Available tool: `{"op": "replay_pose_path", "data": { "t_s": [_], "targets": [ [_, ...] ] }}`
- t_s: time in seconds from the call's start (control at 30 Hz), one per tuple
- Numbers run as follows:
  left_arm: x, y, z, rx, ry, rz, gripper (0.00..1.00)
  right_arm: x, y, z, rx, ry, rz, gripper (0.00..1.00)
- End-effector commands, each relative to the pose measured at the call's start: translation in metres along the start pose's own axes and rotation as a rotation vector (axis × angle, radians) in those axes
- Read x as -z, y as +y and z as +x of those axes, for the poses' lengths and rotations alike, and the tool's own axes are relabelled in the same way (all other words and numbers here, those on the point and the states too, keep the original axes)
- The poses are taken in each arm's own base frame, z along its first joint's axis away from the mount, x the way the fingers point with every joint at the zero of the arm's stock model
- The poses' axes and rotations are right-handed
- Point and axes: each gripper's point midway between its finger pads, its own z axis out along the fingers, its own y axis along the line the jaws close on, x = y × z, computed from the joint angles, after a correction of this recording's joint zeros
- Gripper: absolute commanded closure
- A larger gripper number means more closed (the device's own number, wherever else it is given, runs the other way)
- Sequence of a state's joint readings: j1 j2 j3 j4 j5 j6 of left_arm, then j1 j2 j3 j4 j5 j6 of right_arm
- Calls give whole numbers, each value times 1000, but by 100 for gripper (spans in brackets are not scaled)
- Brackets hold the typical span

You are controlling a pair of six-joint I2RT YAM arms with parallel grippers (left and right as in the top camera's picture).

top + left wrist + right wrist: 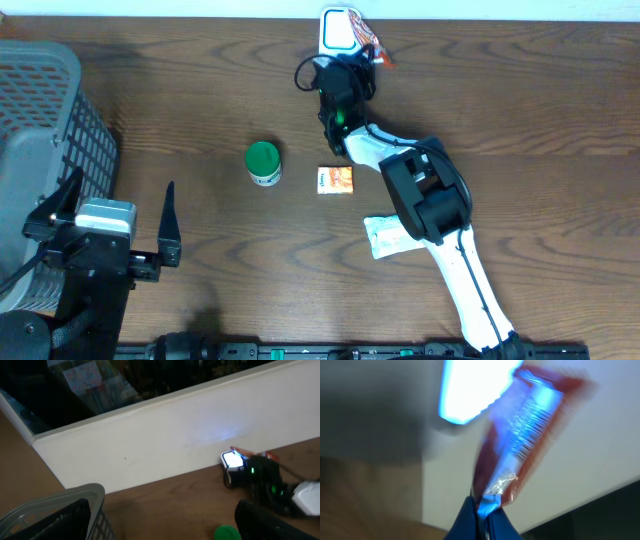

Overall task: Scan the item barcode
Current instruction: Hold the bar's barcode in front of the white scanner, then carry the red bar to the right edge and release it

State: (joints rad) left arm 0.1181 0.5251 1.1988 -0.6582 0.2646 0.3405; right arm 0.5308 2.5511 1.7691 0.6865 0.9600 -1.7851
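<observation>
Dark wood table (pixel 200 90), far edge butts a white wall (pixel 165 445). Grey basket (pixel 45 110) fills the left edge. Scanner (pixel 337 30) sits at the far edge, mid-table. Loose stuff in the middle: green-lidded can (pixel 263 163), small orange box (pixel 335 179) near it on the right, white sachet (pixel 385 238) further forward, partly covered by the right arm. Bare wood between basket and can, and along the right side past the arm.

Left gripper (pixel 124 182) sits beside the basket near the front edge, jaws spread wide, nothing in them, well apart from the can.

Right gripper (pixel 481 516) is out at the far edge, blue fingers (pixel 462 522) pinched tight on the bottom corner of the red packet (pixel 520 445). Packet stands up from the fingers, tilted, right at the scanner's lit window (barcode stripes show under the blue-white glow, blurred).
</observation>
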Motion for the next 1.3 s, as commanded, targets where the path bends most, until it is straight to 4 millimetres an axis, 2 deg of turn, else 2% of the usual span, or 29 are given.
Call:
{"op": "replay_pose_path", "data": {
  "t_s": [0.0,0.03,0.13,0.2,0.27,0.37,0.43,0.57,0.6,0.7,0.83,0.97,1.17,1.27],
  "targets": [
    [1,-1,1,-6,-2,6,8,27,-124,54,-227,61,82,99],
    [1,-1,1,-6,-2,4,8,33,-140,71,-273,85,62,99],
    [1,-1,1,-5,-2,5,8,47,-163,118,-368,149,-12,99],
    [1,-1,1,-5,-2,5,7,56,-165,155,-437,189,-81,99],
    [1,-1,1,-5,-2,5,7,63,-158,190,-522,221,-157,99],
    [1,-1,0,-6,-6,5,8,71,-126,245,-678,272,-339,99],
    [1,-1,0,-6,-6,5,7,68,-101,285,-798,351,-445,99],
    [1,-1,0,-5,-6,5,7,49,-51,366,-1053,554,-575,99],
    [1,-1,0,-6,-6,5,7,40,-27,399,-1141,640,-613,99],
    [1,-1,0,-6,-6,5,8,29,13,445,-1288,747,-673,99],
    [1,-1,0,-5,-6,5,8,16,63,482,-1442,785,-735,99],
    [1,-1,0,-5,-5,5,8,8,111,506,-1540,833,-708,99],
    [1,-1,0,-6,-6,4,8,9,187,520,-1607,921,-657,99],
    [1,-1,0,-6,-5,4,8,17,209,527,-1611,966,-664,98]
  ]
}}
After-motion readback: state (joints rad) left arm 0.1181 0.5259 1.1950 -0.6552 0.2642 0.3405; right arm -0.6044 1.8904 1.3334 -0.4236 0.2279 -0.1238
